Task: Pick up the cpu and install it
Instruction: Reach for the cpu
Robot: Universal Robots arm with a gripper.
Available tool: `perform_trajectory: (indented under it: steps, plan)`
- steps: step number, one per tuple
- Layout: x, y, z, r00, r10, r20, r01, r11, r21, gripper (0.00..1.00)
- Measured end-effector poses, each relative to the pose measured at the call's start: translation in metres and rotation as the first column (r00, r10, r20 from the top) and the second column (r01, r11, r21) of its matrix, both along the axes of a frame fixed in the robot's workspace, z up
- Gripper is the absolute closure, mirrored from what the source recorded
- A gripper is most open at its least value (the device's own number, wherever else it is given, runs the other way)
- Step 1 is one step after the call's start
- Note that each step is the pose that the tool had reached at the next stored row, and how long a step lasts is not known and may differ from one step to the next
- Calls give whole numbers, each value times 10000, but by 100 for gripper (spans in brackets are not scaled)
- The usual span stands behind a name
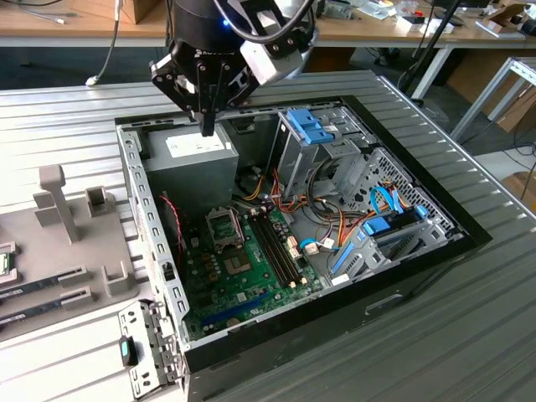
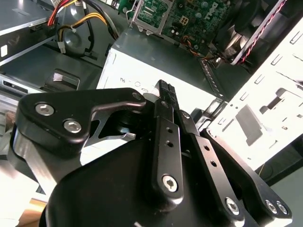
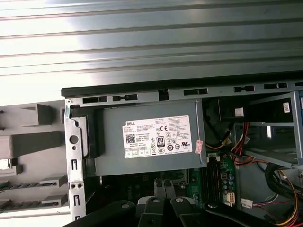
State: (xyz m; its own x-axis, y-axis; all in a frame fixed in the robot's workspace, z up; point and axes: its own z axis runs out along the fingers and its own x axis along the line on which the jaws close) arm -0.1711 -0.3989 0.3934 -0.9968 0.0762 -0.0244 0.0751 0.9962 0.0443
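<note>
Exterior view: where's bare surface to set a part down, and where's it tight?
Free: ribbed table at the exterior view's lower right, bordered by the computer case; also the strip between the case and the wooden bench. Crowded: cables inside the case, grey fixture tray.

Ribbed metal table [image 1: 469, 335] bearing open computer case [image 1: 352, 306] and grey jig [image 1: 50, 243]

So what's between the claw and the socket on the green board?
The grey power supply box, directly beneath the claw, as the exterior view shows.

Ribbed metal table [image 1: 469, 335], wooden bench [image 1: 50, 25] behind
</note>
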Motion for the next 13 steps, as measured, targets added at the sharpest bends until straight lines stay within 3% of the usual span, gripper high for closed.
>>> perform_trajectory:
  steps: [13]
  plan:
    - [-107, 0, 0, 10000, 0, 1, 0, 10000, 0, 89]
